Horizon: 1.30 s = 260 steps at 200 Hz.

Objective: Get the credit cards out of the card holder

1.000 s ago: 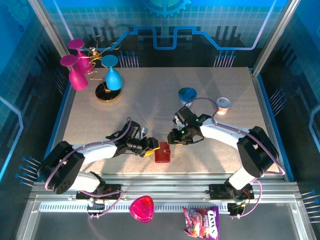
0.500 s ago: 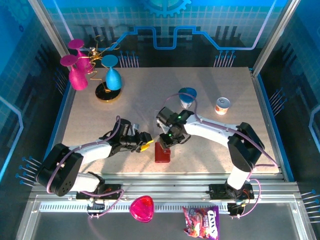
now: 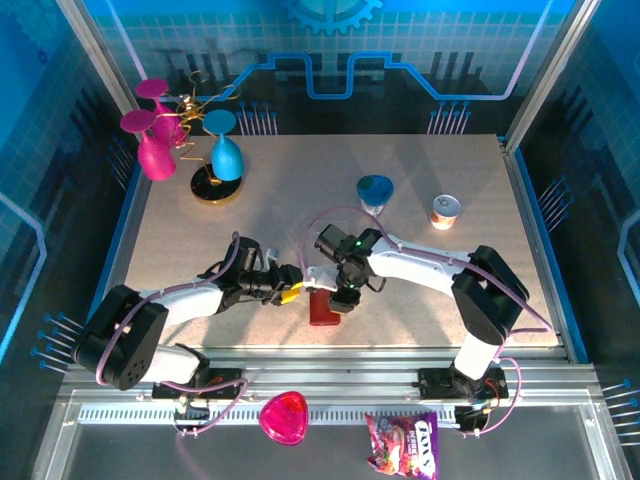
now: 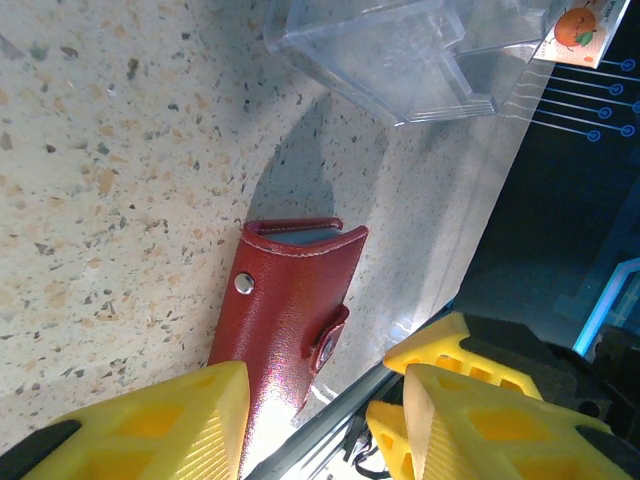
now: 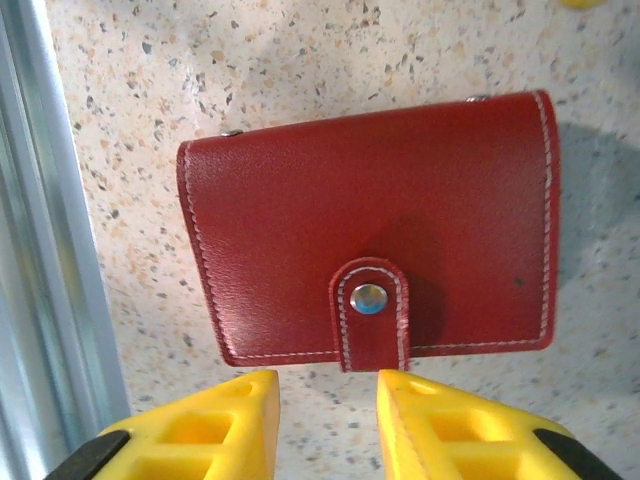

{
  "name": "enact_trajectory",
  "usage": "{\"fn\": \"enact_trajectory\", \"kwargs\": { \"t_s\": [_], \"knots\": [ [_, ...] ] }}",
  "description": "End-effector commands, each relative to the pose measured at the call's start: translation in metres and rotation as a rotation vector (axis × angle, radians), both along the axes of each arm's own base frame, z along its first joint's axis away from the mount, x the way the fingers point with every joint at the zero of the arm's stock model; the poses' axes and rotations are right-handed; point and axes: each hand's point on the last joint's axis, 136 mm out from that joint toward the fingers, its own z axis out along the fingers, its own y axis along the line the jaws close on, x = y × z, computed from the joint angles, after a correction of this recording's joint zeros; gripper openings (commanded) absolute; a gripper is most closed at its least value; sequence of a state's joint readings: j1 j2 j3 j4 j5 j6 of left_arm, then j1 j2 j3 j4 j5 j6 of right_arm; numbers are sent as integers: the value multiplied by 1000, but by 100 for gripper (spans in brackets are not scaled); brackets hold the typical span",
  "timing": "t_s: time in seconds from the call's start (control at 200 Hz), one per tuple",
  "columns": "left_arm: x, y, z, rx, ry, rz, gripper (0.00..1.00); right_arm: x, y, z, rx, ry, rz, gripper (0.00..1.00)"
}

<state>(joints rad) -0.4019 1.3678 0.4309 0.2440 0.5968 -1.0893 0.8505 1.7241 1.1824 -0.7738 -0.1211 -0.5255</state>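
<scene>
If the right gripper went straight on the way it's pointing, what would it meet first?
Probably the card holder, at its snap tab, lying just ahead of the right gripper; the gap is hard to judge.

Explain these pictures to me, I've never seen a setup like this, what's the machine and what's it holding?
Two robot arms are bolted at the near edge of a speckled table. One picture looks down from above; the other two come from a camera on each wrist, so the yellow blocks there are that arm's own fingers. The left gripper and right gripper hover at a small dark red card holder, lying shut with its tab snapped. Both grippers are open and hold nothing. Farther back stand a blue cup and a can; a clear plastic stand sits beyond the holder.
</scene>
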Motion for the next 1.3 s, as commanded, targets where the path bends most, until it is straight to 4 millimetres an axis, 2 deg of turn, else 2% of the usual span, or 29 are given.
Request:
{"fn": "enact_trajectory", "kwargs": {
  "t_s": [0.0, 0.345, 0.81, 1.296],
  "knots": [
    [-1, 0, 5, -22, 4, 4, 45, 7, 1, 3, 55, -29, 161, 33],
    [0, 7, 1, -7, 4, 48, 44, 11, 10, -2, 111, -57, 234, 35],
    [-4, 21, -3, -10, 10, 103, 45, 14, 17, -29, 39, -69, 235, 38],
    [-7, 25, -3, -7, 12, 107, 45, 1, 17, -34, 18, -39, 220, 41]
  ]
}}
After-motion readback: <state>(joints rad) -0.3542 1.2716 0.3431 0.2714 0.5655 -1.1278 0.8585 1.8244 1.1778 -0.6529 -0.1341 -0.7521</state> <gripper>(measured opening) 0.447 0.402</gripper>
